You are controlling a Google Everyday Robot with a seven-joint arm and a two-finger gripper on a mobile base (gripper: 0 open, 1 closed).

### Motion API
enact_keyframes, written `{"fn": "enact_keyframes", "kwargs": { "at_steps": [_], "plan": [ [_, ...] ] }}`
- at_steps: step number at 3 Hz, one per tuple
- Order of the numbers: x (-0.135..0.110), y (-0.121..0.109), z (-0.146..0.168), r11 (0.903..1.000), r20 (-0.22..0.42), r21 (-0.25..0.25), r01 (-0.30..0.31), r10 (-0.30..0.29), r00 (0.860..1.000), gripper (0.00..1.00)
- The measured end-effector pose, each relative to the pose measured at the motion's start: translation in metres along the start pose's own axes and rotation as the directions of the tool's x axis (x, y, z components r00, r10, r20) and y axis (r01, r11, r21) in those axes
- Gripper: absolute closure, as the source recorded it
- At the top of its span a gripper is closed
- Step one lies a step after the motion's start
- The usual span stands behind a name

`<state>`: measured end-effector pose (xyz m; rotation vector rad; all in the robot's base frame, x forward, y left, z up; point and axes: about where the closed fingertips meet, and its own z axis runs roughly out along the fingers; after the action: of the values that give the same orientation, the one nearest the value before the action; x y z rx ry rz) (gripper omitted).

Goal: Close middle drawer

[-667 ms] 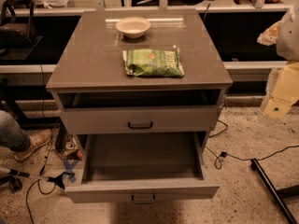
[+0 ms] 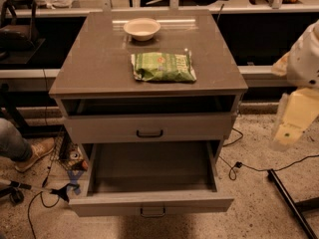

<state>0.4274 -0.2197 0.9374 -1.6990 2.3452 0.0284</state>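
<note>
My tool (image 2: 291, 121) hangs at the right edge of the frame, beside the worktop (image 2: 99, 68) and apart from it. It is spread open. The middle drawer (image 2: 109, 204) lies down and to the left of it, pulled far out toward the bottom of the frame. Its front runs left to right, with the handle (image 2: 153, 212) at its centre. I judge I must come round to that face and push toward the top of the frame.
</note>
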Motion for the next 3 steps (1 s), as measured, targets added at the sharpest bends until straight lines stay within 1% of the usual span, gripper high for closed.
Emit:
{"fn": "enact_keyframes", "kwargs": {
  "at_steps": [1, 2, 3],
  "plan": [
    [0.019, 0.034, 0.060, 0.9797, -0.036, -0.163, -0.117, 0.113, 0.993, 0.00],
    [0.032, 0.074, 0.120, 0.9325, -0.087, -0.283, -0.225, 0.209, 0.974, 0.00],
    [0.043, 0.112, 0.182, 0.8615, -0.129, -0.360, -0.358, 0.334, 0.934, 0.00]
  ]
}}
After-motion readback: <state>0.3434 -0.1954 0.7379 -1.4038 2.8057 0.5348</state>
